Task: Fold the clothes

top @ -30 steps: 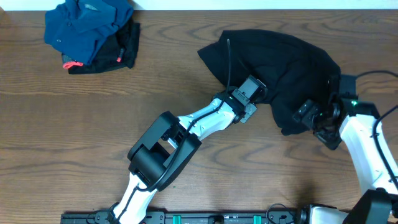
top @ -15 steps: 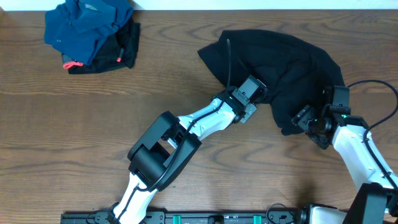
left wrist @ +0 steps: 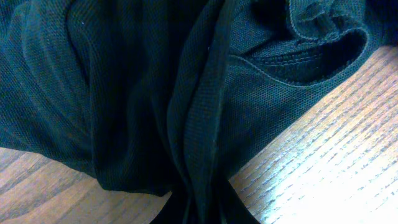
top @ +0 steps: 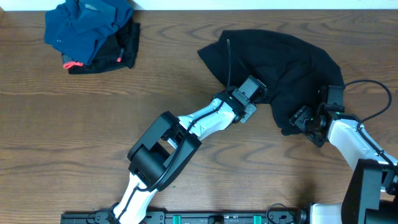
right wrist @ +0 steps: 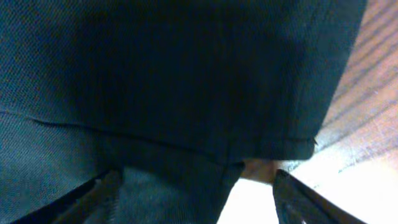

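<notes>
Between the right gripper's [right wrist: 193,180] spread fingers lay the clothes' [top: 280,62] hem [right wrist: 155,138], crosswise; the left gripper [top: 255,90] pinched a fold.

The overhead camera looks straight down on the whole tabletop [top: 74,124] from a distance. Both wrist cameras sit very close to the black garment [top: 280,62], which all three views share, with wood grain at their edges.
</notes>
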`<state>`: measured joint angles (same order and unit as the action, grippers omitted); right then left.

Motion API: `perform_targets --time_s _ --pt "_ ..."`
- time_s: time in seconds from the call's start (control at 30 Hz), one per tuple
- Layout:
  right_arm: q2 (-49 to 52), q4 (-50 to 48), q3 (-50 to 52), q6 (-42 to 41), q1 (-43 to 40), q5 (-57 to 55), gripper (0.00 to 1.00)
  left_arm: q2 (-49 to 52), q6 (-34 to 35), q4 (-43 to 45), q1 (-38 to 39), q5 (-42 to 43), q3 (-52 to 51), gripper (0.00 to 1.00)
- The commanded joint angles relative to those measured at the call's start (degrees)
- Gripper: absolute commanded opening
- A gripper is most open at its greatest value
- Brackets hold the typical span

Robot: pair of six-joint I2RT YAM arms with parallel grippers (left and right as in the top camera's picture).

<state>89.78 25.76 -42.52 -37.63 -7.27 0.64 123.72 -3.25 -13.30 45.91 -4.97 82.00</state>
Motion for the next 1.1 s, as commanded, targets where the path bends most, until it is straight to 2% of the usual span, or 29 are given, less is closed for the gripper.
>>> perform_targets --time_s 0.0,0.1,0.2,0.23,0.27,0.47,0.6,1.07 --pt "1.16 -0.63 0.44 -0.28 -0.44 0.00 0.64 0.59 -0.20 -0.96 -0.24 -1.11 -0.02 0.11" --pt "1.31 -0.72 0.44 -0.28 -0.44 0.00 0.49 0.59 -0.20 -0.96 -0.24 -1.11 -0.02 0.11" --pt "1.29 -0.72 0.44 -0.26 -0.46 -0.24 0.19 0.57 -0.17 -0.96 -0.24 -1.11 -0.02 0.12" --pt "1.29 -0.70 0.42 -0.26 -0.46 -0.44 0.08 0.55 -0.20 -0.96 -0.24 -1.11 -0.02 0.09" --pt "1.18 -0.70 0.35 -0.24 -0.46 -0.48 0.01 0.46 -0.17 -0.98 -0.24 -1.11 -0.02 0.06" --pt "-0.92 -0.09 -0.81 0.52 -0.90 -0.85 0.01 -1.75 -0.31 -2.47 -0.24 -1.14 0.00 0.06" --pt "-4.66 3.17 -3.32 3.08 -0.98 -1.09 0.01 -4.79 -2.75 -4.79 -0.24 -1.36 0.00 0.06" --pt "-19.26 26.05 -21.73 14.08 -0.98 -5.14 0.01 -22.95 -4.68 -19.85 -2.16 -6.27 0.00 0.06"
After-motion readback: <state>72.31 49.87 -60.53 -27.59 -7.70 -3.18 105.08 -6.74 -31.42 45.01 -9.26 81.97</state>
